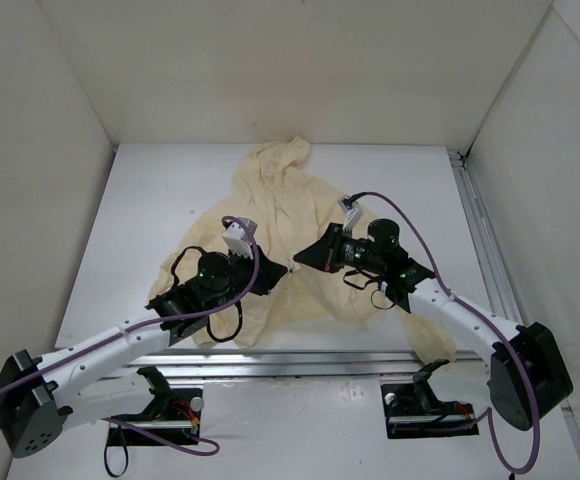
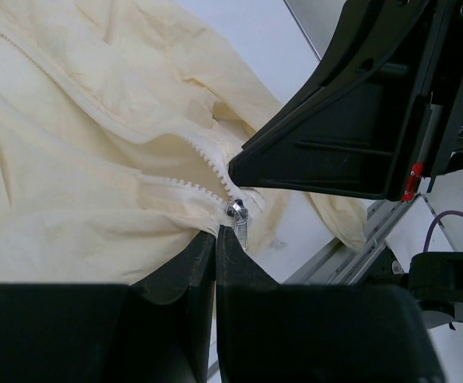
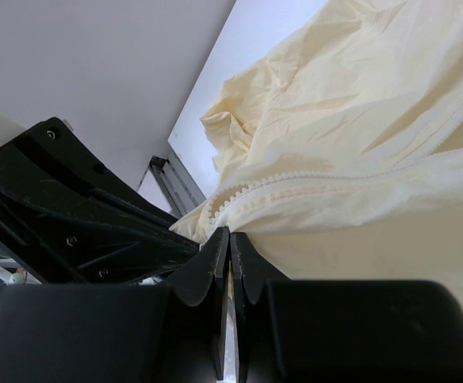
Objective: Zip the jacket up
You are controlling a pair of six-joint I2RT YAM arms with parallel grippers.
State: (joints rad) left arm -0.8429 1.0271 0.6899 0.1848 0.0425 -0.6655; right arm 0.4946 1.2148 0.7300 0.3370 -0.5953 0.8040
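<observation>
The pale cream jacket [image 1: 280, 200] lies on the white table with its hood at the far end and its front open. My left gripper [image 1: 275, 272] and right gripper [image 1: 305, 256] meet tip to tip at the jacket's lower front. In the left wrist view the left gripper [image 2: 215, 233] is shut on a fold of the jacket [image 2: 72, 159] right beside the small metal zipper pull [image 2: 238, 217]. In the right wrist view the right gripper [image 3: 230, 236] is shut on the jacket's [image 3: 359, 104] edge just under the zipper teeth [image 3: 311, 187].
White walls enclose the table on three sides. An aluminium rail [image 1: 300, 355] runs along the near edge and another rail [image 1: 480, 230] along the right side. Purple cables loop over both arms. A sleeve end [image 1: 432, 345] hangs over the near rail.
</observation>
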